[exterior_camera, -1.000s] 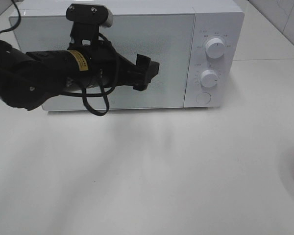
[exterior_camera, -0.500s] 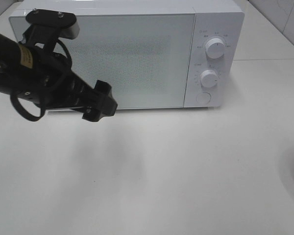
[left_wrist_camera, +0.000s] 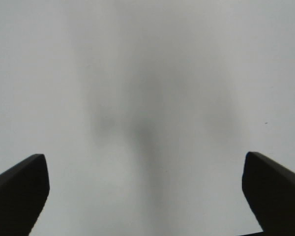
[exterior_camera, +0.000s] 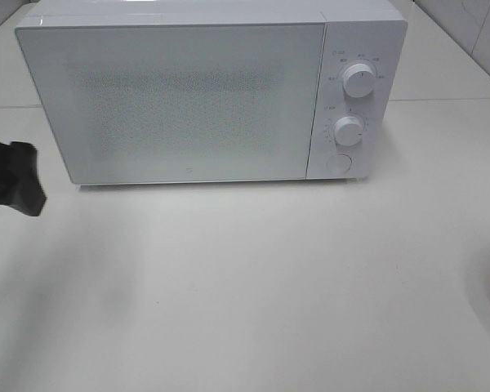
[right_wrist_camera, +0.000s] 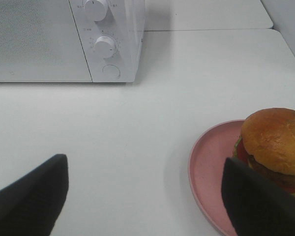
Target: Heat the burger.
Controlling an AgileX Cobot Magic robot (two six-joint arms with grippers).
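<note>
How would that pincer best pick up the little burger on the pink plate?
Probably from above, pinching the burger across its round sides below the domed bun. The glossy dome offers no flat top, and the plate rim blocks a low sideways approach.

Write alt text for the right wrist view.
A burger sits on a pink plate on a white table, beyond the open right gripper. Farther back stands a white microwave with its door shut and two knobs.
</note>
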